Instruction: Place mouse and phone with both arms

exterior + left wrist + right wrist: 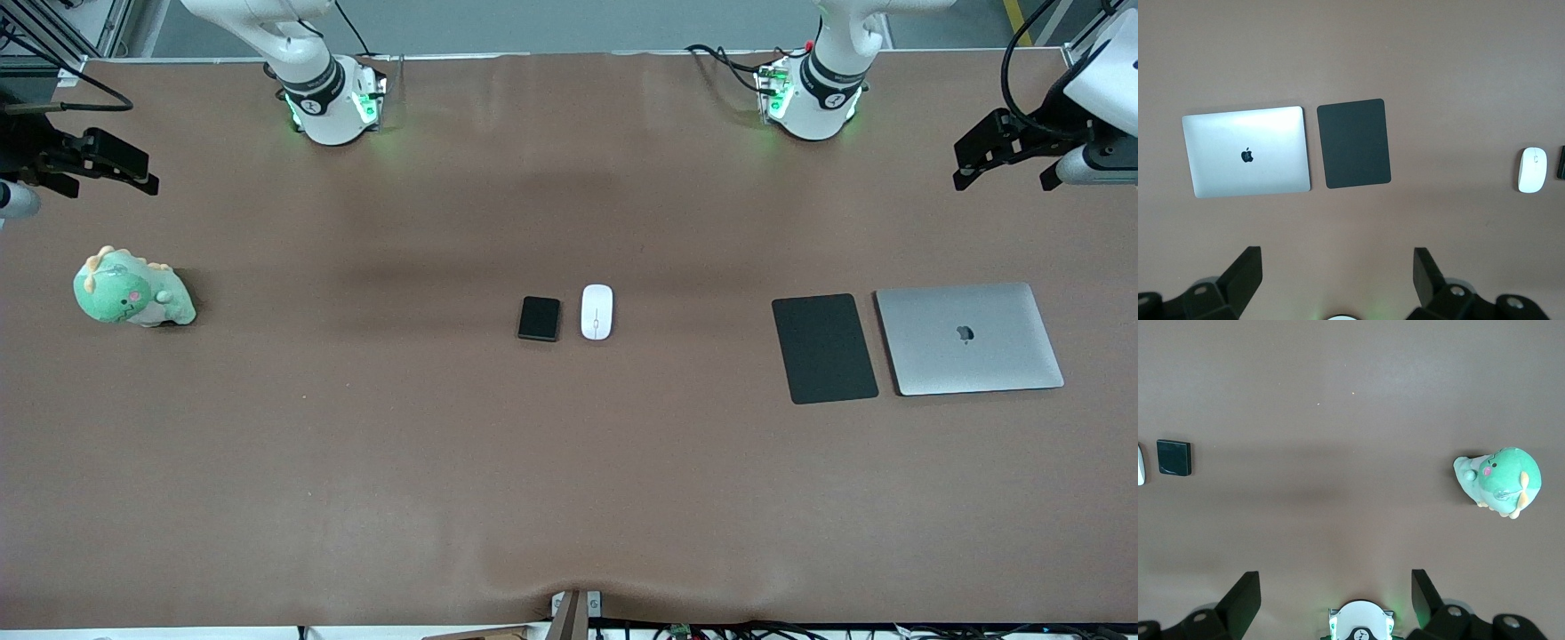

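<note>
The white mouse (597, 311) and the black phone (540, 318) lie side by side in the middle of the table, the phone toward the right arm's end. My left gripper (1005, 164) hangs open and empty high over the left arm's end of the table. Its wrist view shows its open gripper (1336, 273), the mouse (1532, 169) and an edge of the phone (1561, 163). My right gripper (93, 173) hangs open and empty high over the right arm's end. Its wrist view shows its open gripper (1335, 597), the phone (1174, 457) and a sliver of the mouse (1140, 465).
A large flat black mouse pad (824, 348) and a closed silver laptop (969, 338) lie side by side toward the left arm's end; both show in the left wrist view (1354, 143), (1245, 152). A green plush dinosaur (132, 290) sits toward the right arm's end.
</note>
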Controlling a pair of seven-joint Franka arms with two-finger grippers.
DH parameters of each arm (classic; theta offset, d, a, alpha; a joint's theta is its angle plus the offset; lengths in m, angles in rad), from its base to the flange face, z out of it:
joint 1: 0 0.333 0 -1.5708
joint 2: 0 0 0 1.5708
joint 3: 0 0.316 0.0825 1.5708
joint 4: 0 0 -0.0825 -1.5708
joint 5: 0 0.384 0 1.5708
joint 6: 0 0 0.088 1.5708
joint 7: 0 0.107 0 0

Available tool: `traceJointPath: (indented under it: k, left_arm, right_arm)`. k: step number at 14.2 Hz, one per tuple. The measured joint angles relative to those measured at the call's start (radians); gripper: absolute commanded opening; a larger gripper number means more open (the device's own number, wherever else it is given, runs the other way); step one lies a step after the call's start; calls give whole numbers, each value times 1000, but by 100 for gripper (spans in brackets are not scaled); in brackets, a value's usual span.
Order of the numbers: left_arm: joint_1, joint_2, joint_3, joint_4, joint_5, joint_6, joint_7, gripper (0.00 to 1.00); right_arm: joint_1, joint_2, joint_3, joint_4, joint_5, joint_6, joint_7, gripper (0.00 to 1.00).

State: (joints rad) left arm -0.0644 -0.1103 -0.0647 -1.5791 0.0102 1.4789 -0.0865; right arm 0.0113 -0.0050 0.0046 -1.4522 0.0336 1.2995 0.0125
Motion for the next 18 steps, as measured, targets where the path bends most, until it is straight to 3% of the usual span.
traceJointPath:
  k: [18]
  left_arm:
    - [-1,13,-1,6,0,-2,-1,100]
  right_arm:
    - [-1,3,-18,-5,0,2,-25,100]
